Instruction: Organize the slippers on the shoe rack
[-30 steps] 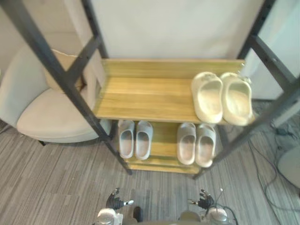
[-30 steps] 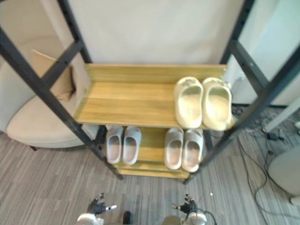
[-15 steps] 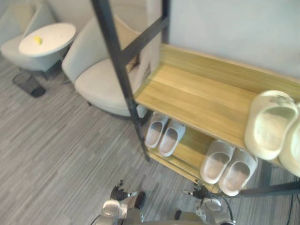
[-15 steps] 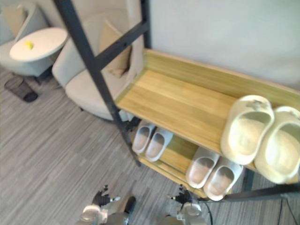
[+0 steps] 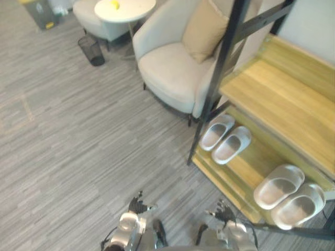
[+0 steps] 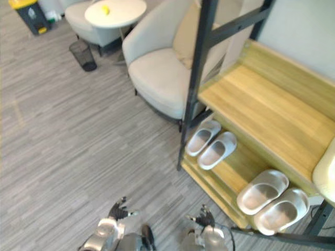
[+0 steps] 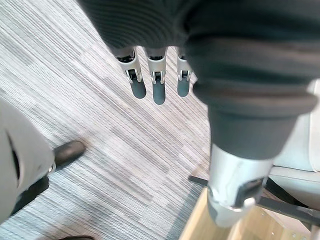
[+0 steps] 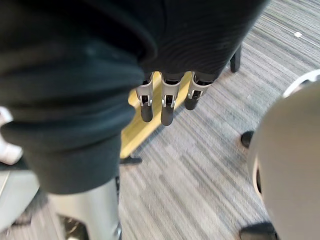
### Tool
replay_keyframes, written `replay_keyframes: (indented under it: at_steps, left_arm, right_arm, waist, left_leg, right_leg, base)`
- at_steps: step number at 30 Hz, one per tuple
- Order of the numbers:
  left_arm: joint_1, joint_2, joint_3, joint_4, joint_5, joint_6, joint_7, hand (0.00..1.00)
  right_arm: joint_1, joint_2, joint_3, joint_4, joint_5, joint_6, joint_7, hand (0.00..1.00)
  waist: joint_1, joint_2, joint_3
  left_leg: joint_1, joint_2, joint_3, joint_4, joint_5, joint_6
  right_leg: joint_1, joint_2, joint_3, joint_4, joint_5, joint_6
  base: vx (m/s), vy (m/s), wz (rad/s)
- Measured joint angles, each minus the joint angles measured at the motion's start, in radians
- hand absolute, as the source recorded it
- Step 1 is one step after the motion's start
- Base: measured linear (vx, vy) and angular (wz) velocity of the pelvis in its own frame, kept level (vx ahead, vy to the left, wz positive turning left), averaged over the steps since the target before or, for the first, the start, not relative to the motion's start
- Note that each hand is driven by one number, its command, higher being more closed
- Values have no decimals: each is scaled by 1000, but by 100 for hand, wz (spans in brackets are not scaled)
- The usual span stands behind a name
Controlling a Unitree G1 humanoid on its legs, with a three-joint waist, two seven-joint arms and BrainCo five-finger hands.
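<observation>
Wood-and-black-metal shoe rack [image 5: 272, 99] stands ahead and to the right of the right robot hand [image 5: 223, 213], close to it. Lower shelf: white slipper pair [image 5: 226, 139], side by side and touching, straight ahead of the right robot hand. Grey slipper pair [image 5: 289, 195] is on the same shelf, further right and nearer that hand, also side by side. Upper shelf is mostly bare wood. One cream slipper [image 6: 325, 175] shows on its far right end, cut off by the frame edge.

Left robot hand [image 5: 137, 203] hangs low over the grey striped carpet floor [image 5: 78, 136], fingers [image 7: 158, 90] straight and relaxed, nothing in it. Right robot hand is the same: fingers [image 8: 167, 112] straight, loose, empty, above the carpet with the rack's wooden edge just past the fingertips. The two hands are apart, level with each other, neither touching any slipper.

Beige armchair [image 5: 172, 68] with a tan cushion [image 5: 204, 29] sits ahead of the left robot hand, just beside the rack's left post. Further ahead and left are a small round white desk [image 5: 125, 9] carrying a yellow object [image 5: 114, 4] and a black wastebasket [image 5: 94, 49] on the floor near it.
</observation>
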Motion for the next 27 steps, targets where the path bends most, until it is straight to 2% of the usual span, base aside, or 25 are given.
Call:
replay_keyframes:
  at_steps: [2,7,9,11,12,13,14,16,17,18,20,22,24,26,27]
  left_arm:
    - [16,8,7,19,9,-1,0,0]
    - [66,36,39,48,9,2,0,0]
    - [71,36,50,58,7,2,0,0]
    - [67,33,50,58,7,2,0,0]
    - [60,29,50,58,7,2,0,0]
    - [53,28,54,59,6,3,1,0]
    - [50,27,61,59,5,2,1,0]
    - [29,14,89,68,-14,3,2,0]
    - [26,12,89,68,-15,3,1,0]
    - [24,15,90,67,-25,0,0,0]
    - [20,-27,120,78,-33,1,0,0]
    - [23,-32,139,73,-40,0,1,0]
    - [30,-33,163,72,-52,0,5,0]
    - [32,-38,182,40,-53,1,17,0]
    - [34,-48,208,8,-57,1,20,0]
  right_arm:
    - [-15,-1,0,32,-1,0,1,0]
    - [-23,8,3,58,-1,0,5,0]
    - [-35,10,8,62,-1,5,5,0]
    - [-38,8,11,58,-1,6,6,0]
    - [-38,9,14,53,-1,5,7,0]
    - [-37,9,28,51,-1,5,6,0]
    - [-38,9,38,51,-1,5,6,0]
    - [-40,9,51,49,0,5,7,0]
    - [-38,8,51,49,0,5,7,0]
    - [-35,12,52,50,-1,7,8,0]
    - [-33,6,45,57,-1,12,8,0]
    - [-43,9,47,57,-1,14,9,0]
    - [-46,20,50,57,-1,14,12,0]
    - [-45,31,51,56,0,15,11,0]
    - [-38,30,54,47,0,15,10,0]
  waist:
    - [5,-3,-2]
    - [13,-17,-12]
    - [16,-19,-13]
    - [11,-19,-13]
    - [6,-14,-11]
    - [-2,-12,-9]
    - [0,-14,-9]
    - [-1,-28,-11]
    - [-2,-31,-12]
    - [-4,-72,-16]
    - [0,-52,-13]
    - [4,-33,-16]
    - [6,-33,-19]
    - [17,-36,-16]
    - [36,-38,-16]
  left_leg:
    - [25,-8,-22,-56,34,5]
    - [72,-28,-68,-170,100,7]
    - [89,-36,-104,-207,116,3]
    - [94,-34,-151,-215,119,8]
    - [98,-20,-195,-214,123,12]
    - [98,-3,-243,-213,125,10]
    - [96,2,-261,-213,125,10]
    - [69,7,-358,-205,125,10]
    - [60,2,-372,-199,125,8]
    - [31,-37,-418,-177,122,-8]
    - [6,-33,-447,-124,115,-56]
    - [-32,-26,-480,-50,69,-81]
    - [-49,-12,-494,18,25,-98]
    - [-134,-9,-453,216,-40,-117]
    - [-188,3,-385,355,-61,-121]
  right_leg:
    - [-2,2,10,3,19,-1]
    - [26,11,46,-24,15,6]
    - [31,5,45,4,1,25]
    - [2,4,89,100,-2,18]
    - [-39,30,160,172,-23,-6]
    - [-44,90,236,151,-65,-11]
    - [-54,109,258,146,-74,-8]
    - [-117,180,354,107,-77,-3]
    - [-121,184,370,86,-77,-3]
    - [-114,166,406,8,-68,-14]
    - [-115,154,324,20,-108,-23]
    - [-79,161,265,4,-110,-32]
    - [-28,180,230,-26,-100,-49]
    - [28,202,204,-74,-87,-60]
    - [60,213,191,-94,-84,-65]
  base:
    - [-26,65,37]
    - [-7,-23,24]
    - [-5,-61,46]
    - [12,-76,63]
    - [25,-108,96]
    - [25,-126,99]
    - [26,-156,109]
    - [36,-172,115]
    - [36,-206,139]
    - [20,-190,135]
    - [141,-198,119]
    - [221,-172,72]
    - [251,-147,65]
    - [250,-82,65]
    - [196,-57,36]
